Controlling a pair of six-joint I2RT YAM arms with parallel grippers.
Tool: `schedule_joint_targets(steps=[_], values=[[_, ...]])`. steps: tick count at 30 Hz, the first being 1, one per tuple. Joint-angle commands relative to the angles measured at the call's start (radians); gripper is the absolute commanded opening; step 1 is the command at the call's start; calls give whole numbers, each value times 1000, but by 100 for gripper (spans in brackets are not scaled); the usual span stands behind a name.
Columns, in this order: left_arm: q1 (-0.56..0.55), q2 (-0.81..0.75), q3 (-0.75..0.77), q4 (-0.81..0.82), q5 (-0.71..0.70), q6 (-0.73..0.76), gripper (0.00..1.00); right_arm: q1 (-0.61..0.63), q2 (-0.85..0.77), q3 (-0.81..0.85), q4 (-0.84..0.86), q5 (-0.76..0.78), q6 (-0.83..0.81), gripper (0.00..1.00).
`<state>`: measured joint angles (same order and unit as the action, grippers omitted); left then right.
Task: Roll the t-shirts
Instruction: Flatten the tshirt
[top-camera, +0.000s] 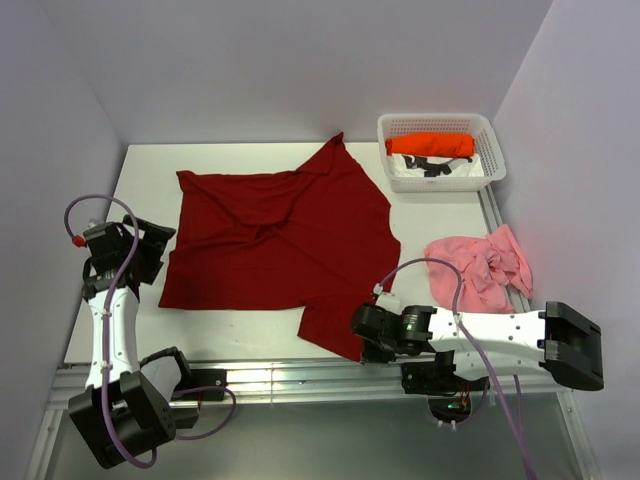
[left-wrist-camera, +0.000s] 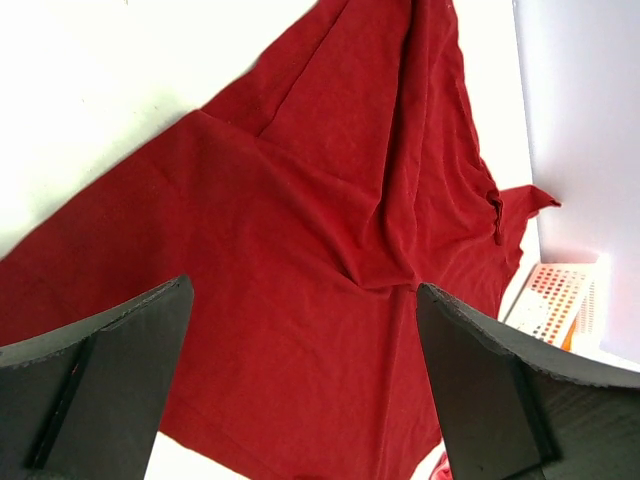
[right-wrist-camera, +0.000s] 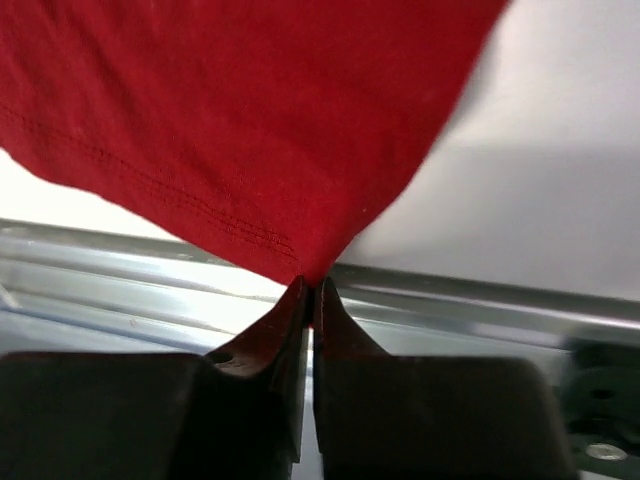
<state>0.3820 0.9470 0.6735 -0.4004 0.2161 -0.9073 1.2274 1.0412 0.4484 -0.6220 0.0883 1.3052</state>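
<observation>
**Right claw pinches the red shirt's near corner**

We see the dark red shirt spread over the middle of the table, its near right corner reaching the front edge by the metal rail. Bare table runs along the left and far edges. The pink shirt lies crumpled by the right edge, apart from the red one. The orange shirt sits in the white basket at the far right corner.

The right arm lies low along the front rail, reaching left, with the right claw pressed together on that corner's hem. The left arm stands at the left edge, and the left claw is spread wide by the shirt's left edge.
</observation>
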Motion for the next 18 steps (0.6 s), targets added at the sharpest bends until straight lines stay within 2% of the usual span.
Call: schedule_joint_targets(steps=[1,5,12,18], values=[[-2,-39,2,-20,14,5,99,3,-39,45,-76,131,8,3],[-2,-45,-9,-40,0,2,99,-44,-32,111,-97,192,-61,0],[-2,-7,18,-116,-49,-8,96,-210,43,138,59,130,-228,0],[-2,45,32,-173,-106,-30,94,-290,85,133,171,101,-326,0]])
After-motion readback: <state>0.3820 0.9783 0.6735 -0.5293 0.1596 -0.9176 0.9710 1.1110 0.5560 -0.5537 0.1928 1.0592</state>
